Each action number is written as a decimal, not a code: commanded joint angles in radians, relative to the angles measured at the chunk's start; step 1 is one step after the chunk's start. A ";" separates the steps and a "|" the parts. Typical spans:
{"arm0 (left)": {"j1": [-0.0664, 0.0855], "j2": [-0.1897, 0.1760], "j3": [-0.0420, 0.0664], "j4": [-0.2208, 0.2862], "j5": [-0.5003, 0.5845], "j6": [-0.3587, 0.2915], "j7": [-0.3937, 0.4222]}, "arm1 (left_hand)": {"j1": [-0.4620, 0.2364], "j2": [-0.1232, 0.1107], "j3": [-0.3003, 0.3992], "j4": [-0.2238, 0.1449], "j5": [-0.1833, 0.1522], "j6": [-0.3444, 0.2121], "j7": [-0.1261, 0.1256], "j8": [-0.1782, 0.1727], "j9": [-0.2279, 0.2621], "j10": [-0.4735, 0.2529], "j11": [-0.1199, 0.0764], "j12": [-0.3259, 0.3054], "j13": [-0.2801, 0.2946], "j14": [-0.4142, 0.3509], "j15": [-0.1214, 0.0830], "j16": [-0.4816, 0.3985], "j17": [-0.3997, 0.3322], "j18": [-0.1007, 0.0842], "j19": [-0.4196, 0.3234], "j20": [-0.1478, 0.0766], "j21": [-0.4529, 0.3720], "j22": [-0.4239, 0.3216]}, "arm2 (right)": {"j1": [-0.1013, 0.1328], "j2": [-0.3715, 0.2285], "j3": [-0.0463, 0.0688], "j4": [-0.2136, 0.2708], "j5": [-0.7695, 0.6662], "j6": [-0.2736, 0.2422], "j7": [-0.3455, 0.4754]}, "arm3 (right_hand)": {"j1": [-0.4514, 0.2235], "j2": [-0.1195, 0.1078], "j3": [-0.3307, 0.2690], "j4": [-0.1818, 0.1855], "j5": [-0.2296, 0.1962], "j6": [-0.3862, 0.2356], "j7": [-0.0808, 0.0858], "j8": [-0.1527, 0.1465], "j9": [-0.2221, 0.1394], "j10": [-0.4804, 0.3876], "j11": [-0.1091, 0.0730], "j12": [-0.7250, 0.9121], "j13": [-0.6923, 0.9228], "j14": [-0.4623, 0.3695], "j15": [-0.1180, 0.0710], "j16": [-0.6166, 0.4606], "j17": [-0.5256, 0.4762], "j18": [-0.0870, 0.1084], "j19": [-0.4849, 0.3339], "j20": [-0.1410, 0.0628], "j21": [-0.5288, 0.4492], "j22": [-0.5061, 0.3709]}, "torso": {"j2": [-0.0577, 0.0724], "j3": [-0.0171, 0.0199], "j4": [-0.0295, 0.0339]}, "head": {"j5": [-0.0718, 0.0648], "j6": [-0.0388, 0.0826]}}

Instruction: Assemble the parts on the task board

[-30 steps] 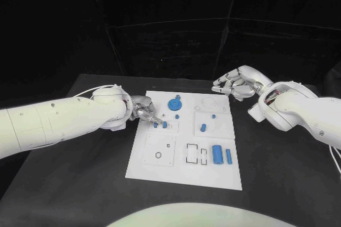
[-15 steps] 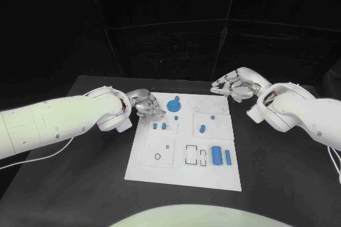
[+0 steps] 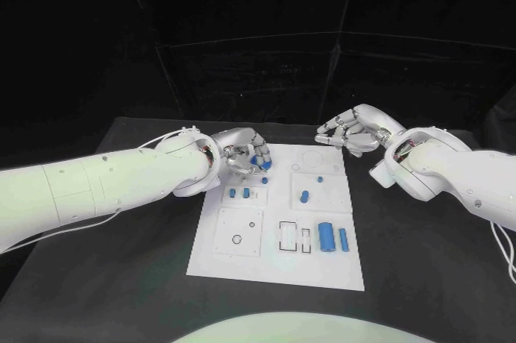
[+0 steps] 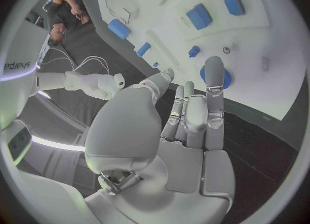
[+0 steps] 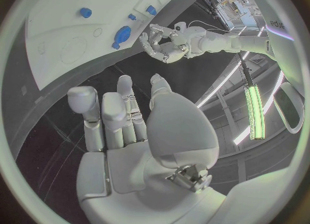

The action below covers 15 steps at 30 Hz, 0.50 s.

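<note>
Board (image 3: 274, 276), white, lies mid-bench (image 3: 97, 283) in the head view, with blue parts on it: a round part (image 3: 262, 159) at the far edge, small pegs (image 3: 241, 192) and another pair (image 3: 306, 194) mid-board, and two cylinders (image 3: 335, 238) nearer the robot. The left robot hand (image 3: 243, 155) hovers over the far left corner, fingers loosely apart and just beside the round part, holding nothing I can make out. The right robot hand (image 3: 350, 133) hangs beyond the far right corner, fingers curled in, apparently empty.

From the left wrist, the left robot hand (image 4: 194, 115) shows straight fingers with one fingertip (image 4: 214, 64) in front of the round part (image 4: 213, 76); whether it touches is unclear. The risk, I judge, is a glancing contact that tips or slides that part instead of gripping it, or a knock to the pegs close by.

From the right wrist, the right robot hand (image 5: 123, 115) is empty, fingers close together and half bent, over the bench off the board's (image 5: 71, 32) edge. If it comes in while the left works, the two could collide over the far edge.
</note>
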 commanded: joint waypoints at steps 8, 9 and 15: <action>-0.004 0.059 -0.004 -0.055 -0.277 0.035 0.042 | 0.016 -0.015 -0.019 -0.020 -0.004 0.103 -0.015 -0.103 -0.118 0.058 -0.005 -0.093 -0.132 0.082 -0.011 0.120 0.130 -0.041 0.109 -0.009 0.260 0.271 | 0.001 0.007 0.001 -0.001 0.003 0.006 0.005 | -0.003 0.006 -0.004 0.000 0.006 -0.005 0.000 0.004 -0.001 -0.005 -0.001 0.003 -0.001 0.002 0.004 -0.002 0.002 0.017 0.002 0.002 -0.004 0.000 | 0.000 -0.0003 -0.0006 | -0.004 0.003; -0.005 0.064 -0.005 -0.059 -0.286 0.044 0.038 | 0.015 -0.015 -0.021 -0.020 -0.004 0.110 -0.016 -0.109 -0.125 0.063 -0.006 -0.099 -0.141 0.085 -0.012 0.123 0.132 -0.043 0.113 -0.009 0.270 0.282 | 0.001 0.007 0.001 -0.001 0.003 0.005 0.005 | -0.003 0.006 -0.004 0.000 0.006 -0.005 0.000 0.004 -0.001 -0.005 -0.001 0.003 -0.001 0.002 0.004 -0.002 0.002 0.017 0.002 0.002 -0.004 0.000 | 0.000 0.0001 -0.0002 | -0.004 0.003; -0.013 0.082 -0.006 -0.078 -0.312 0.079 0.018 | 0.015 -0.013 -0.028 -0.023 -0.004 0.136 -0.020 -0.127 -0.146 0.085 -0.009 -0.117 -0.168 0.095 -0.015 0.132 0.140 -0.049 0.126 -0.013 0.308 0.323 | 0.001 0.009 0.001 -0.001 0.003 0.003 0.005 | -0.002 0.007 -0.004 0.000 0.007 -0.005 0.000 0.004 -0.001 -0.006 -0.001 0.003 -0.002 0.002 0.004 -0.004 0.001 0.017 0.001 0.002 -0.005 -0.001 | 0.000 0.0001 0.0011 | -0.007 0.003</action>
